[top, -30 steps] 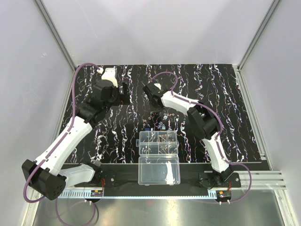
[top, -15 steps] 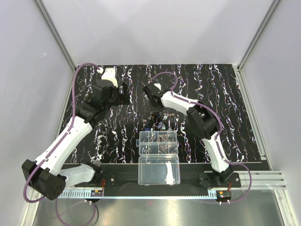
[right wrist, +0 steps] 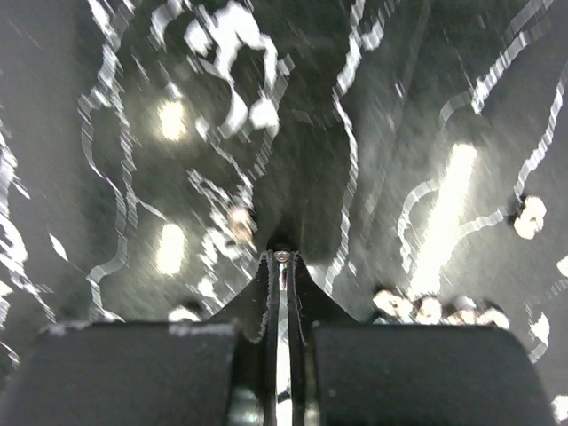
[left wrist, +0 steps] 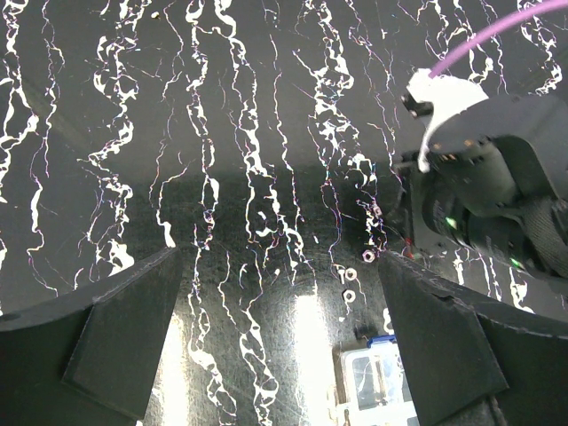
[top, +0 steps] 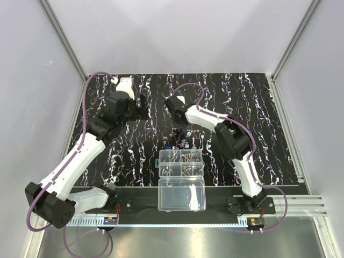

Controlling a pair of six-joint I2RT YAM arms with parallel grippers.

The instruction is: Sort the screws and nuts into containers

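Near the middle of the black, white-streaked mat (top: pixel 258 107), loose nuts (left wrist: pixel 367 256) are scattered just beyond the containers (top: pixel 181 163), in which screws (top: pixel 185 158) are gathered. The clear lid half (top: pixel 181 194) is laid across the mat's near edge. Just beyond the loose pieces the right gripper (right wrist: pixel 281 257) is pointed down at the mat, jaws pressed together with a tiny silvery glint at their tips that cannot be identified. The left gripper (left wrist: pixel 280 262) is held well to the left, jaws spread wide over bare mat. White walls (top: pixel 32 80) are set close along the left, far and right edges.
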